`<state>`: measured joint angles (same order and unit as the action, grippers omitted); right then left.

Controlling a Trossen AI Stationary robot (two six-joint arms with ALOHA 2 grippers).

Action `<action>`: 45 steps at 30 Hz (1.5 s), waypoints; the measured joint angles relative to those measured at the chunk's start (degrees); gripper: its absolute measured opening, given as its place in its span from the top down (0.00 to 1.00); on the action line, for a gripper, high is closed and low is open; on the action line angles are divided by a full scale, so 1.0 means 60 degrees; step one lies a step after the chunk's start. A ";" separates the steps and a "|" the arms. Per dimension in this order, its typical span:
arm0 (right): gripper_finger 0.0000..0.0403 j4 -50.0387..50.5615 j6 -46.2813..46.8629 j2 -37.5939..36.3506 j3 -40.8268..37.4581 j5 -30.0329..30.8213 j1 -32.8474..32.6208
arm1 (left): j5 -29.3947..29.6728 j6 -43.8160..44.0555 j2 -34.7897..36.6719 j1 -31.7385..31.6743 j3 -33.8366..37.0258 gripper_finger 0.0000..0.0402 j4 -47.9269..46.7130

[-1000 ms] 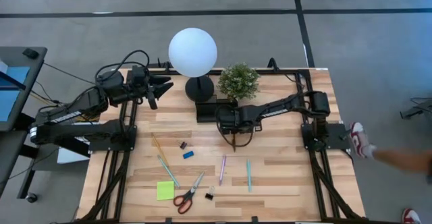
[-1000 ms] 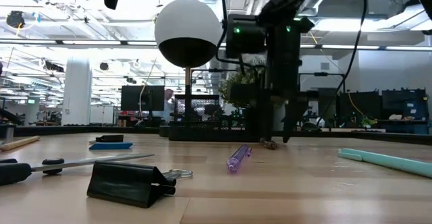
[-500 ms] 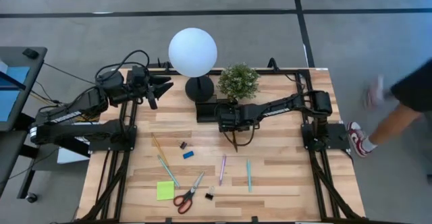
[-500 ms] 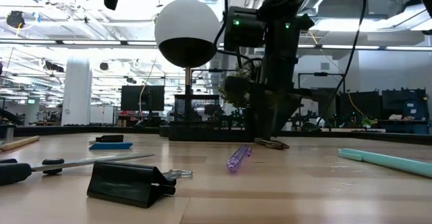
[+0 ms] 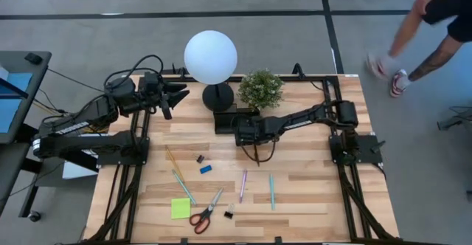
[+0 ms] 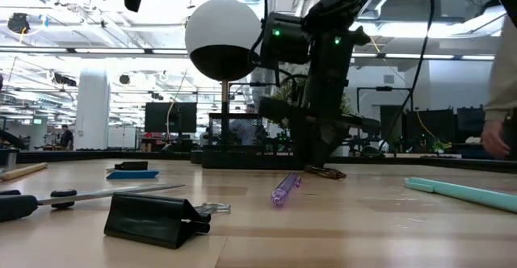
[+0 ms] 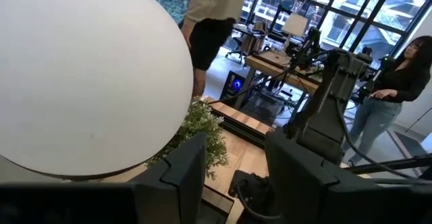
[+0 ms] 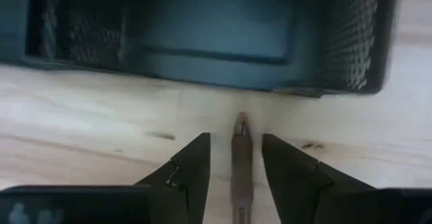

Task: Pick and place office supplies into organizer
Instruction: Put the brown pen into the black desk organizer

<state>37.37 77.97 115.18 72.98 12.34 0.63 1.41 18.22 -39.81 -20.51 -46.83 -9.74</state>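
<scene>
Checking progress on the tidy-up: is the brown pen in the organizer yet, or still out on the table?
Out. The brown pen lies on the wood just short of the organizer, between the right gripper's fingers.
</scene>
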 joint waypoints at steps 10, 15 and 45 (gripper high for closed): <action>0.81 0.0279 -0.0096 0.0210 -0.0017 0.0522 -0.0604 | 0.0040 0.0000 -0.0004 -0.0001 0.0000 0.63 -0.0360; 0.96 0.0211 -0.0319 0.0259 -0.0042 0.0972 -0.0924 | 0.0076 0.0000 -0.0004 0.0002 0.0000 0.63 -0.0473; 1.00 -1.0927 -1.0813 -0.2019 0.0113 0.4066 0.0944 | -0.0193 -0.0232 0.0004 0.0181 0.0000 0.65 0.0389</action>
<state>-28.19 13.09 103.07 73.66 36.74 6.29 0.25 16.83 -39.79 -19.42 -46.83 -7.41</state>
